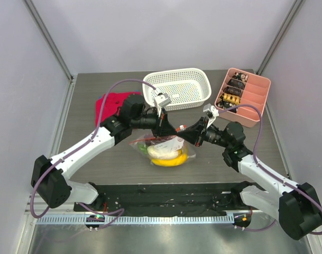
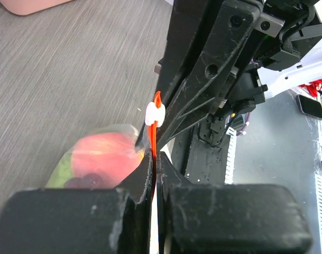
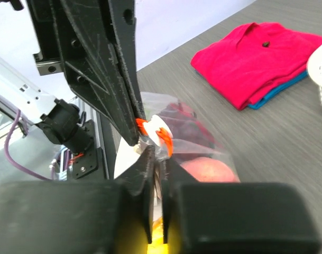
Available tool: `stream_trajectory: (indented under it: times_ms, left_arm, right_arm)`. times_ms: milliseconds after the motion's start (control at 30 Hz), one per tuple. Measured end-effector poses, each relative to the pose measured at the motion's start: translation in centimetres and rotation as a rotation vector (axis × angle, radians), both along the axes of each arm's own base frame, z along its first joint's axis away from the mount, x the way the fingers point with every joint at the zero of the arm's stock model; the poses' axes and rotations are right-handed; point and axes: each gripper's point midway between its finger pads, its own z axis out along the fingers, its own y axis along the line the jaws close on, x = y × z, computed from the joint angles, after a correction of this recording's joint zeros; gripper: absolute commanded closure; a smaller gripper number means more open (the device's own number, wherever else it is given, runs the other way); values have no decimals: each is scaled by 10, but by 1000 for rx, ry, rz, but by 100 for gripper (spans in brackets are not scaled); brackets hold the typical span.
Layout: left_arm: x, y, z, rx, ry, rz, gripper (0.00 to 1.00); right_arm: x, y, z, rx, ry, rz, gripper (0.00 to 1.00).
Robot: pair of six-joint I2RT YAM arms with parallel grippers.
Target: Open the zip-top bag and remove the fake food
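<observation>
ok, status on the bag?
Left claw shut on zipper edge of bag. Right claw shut on it too. Food inside. Nothing blocking.

The fake food (image 2: 100,153) inside the zip-top bag (image 2: 122,132) looks blurred.

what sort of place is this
Probably a robot test cell, not a kitchen: plain walls box in a grey table, two robot arms sit at its edge, with a white basket and zip-top bag as props.

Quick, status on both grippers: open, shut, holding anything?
Left gripper: shut on the zip-top bag, at its zipper edge.
Right gripper: shut on the zip-top bag, same edge.
</observation>
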Motion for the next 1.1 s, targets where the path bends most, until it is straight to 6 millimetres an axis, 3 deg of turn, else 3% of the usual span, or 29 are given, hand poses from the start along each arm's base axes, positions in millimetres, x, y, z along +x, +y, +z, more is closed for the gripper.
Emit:
stream_trajectory:
  times_ms: [33,67,100,167,233,300,500,867,1033,1100]
  left_arm:
    - [0,0,0,0,0,0,98]
    - [0,0,0,0,1,1,82]
    - [0,0,0,0,3,3,74]
    - [0,0,1,-2,9,7,63]
    - [0,-2,2,-4,10,15,58]
    - [0,-4,7,-8,4,19,44]
    - [6,-16,26,-32,-51,29,47]
    - [18,-25,18,-3,-58,38,73]
    - [18,-24,17,0,-60,35,79]
    - [18,-24,17,0,-60,35,90]
  right_arm:
    - [-1,1,1,4,2,8,99]
    - [-2,1,2,7,3,12,99]
    - [-2,1,2,9,3,14,99]
    - [-2,1,2,13,8,15,99]
    - [-3,1,3,15,12,16,99]
    - [-3,1,3,15,14,16,99]
    - [-5,2,3,15,16,29,99]
    - [-9,2,4,17,12,44,99]
    - [-9,2,4,17,15,45,99]
    - [-9,2,4,18,16,46,99]
